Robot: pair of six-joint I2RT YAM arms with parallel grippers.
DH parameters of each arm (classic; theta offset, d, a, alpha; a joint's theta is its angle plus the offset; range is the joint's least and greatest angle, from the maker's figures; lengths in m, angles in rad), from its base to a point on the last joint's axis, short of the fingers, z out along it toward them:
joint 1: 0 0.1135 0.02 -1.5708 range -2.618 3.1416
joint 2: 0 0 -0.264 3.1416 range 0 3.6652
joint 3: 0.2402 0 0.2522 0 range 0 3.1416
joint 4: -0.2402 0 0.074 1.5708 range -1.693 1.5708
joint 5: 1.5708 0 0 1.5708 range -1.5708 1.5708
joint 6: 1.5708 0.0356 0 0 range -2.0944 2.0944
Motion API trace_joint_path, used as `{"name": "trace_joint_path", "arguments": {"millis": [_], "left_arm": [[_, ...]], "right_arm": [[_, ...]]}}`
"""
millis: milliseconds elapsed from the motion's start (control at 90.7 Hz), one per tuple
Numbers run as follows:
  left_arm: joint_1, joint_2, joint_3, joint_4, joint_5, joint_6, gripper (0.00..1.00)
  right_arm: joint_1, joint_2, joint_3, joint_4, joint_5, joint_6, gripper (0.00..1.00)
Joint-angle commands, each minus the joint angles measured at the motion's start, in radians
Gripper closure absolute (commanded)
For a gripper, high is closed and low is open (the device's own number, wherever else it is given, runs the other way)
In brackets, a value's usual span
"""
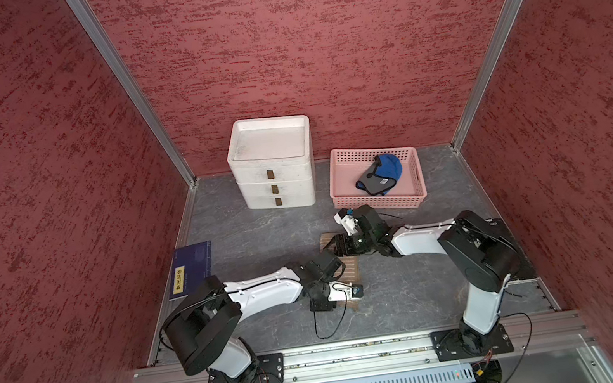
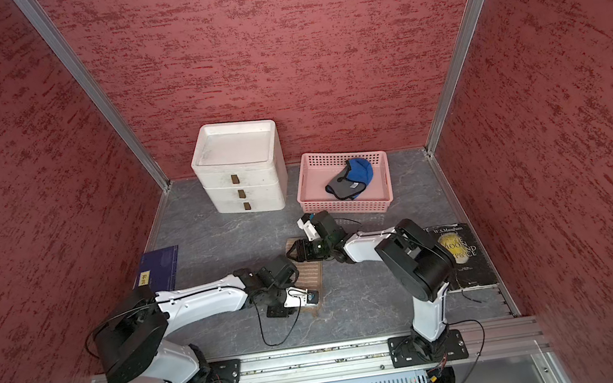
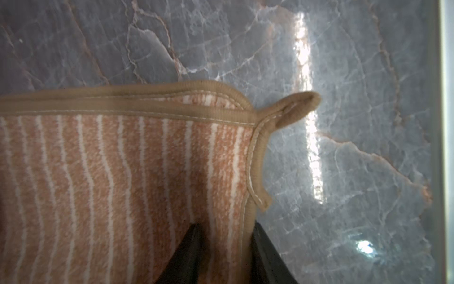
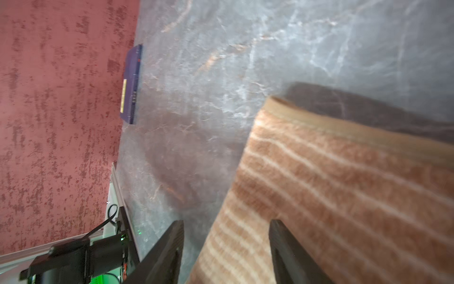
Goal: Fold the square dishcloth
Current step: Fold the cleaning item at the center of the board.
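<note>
Closest to the lens is the aluminium rail [image 1: 360, 352] with both arm bases bolted on, and past it the two arms reach in over the grey marble counter [image 1: 262, 239]. The dishcloth [image 1: 350, 271] sits in the middle. It's peach with thin white stripes and a tan hem, lying on the counter between the two wrists and mostly hidden under them in both top views. From the left wrist view, the left fingers [image 3: 186, 258] straddle the hemmed edge near the corner with the little hanging loop [image 3: 294, 108]. Cloth fills the narrow gap between them, but honestly I can't tell if they're actually pinching it. The right fingers [image 4: 167, 246] are spread apart, one over bare counter and the other over the cloth, so nothing's gripped there. Back by the wall there's a white drawer unit [image 1: 275, 180] and a pink basket [image 1: 379, 201] with a blue and grey cap [image 1: 387, 167] in it. Blue book [image 1: 193, 269] by the left wall, black paperback [image 2: 464, 255] beside the right arm.
</note>
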Motion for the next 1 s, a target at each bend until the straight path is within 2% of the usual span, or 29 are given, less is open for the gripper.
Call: {"name": "trace_joint_path", "arguments": {"millis": [0,165,474,661,793,893,992], "left_arm": [[0.018,-0.024,-0.022,-0.075,0.001,0.027,0.73],[0.027,-0.110,-0.028,-0.147,0.063,0.039,0.83],[0.041,-0.171,-0.016,-0.244,0.076,0.047,0.84],[0.041,-0.224,0.047,-0.347,0.099,0.040,0.90],[0.041,-0.260,0.093,-0.436,0.137,0.032,0.90],[0.040,-0.284,0.109,-0.483,0.147,0.029,0.90],[0.042,-0.300,0.117,-0.505,0.141,0.031,0.90]], "right_arm": [[0.039,-0.072,-0.056,0.007,0.047,-0.020,0.41],[0.086,-0.096,-0.122,0.038,0.031,-0.019,0.43],[0.121,-0.024,-0.169,0.094,-0.002,0.007,0.47],[0.136,0.019,-0.207,0.134,-0.022,0.025,0.53],[0.137,-0.076,-0.215,0.094,-0.094,-0.021,0.54],[0.137,-0.151,-0.214,0.075,-0.078,-0.018,0.63],[0.137,-0.127,-0.195,0.060,-0.089,-0.009,0.83]]}}
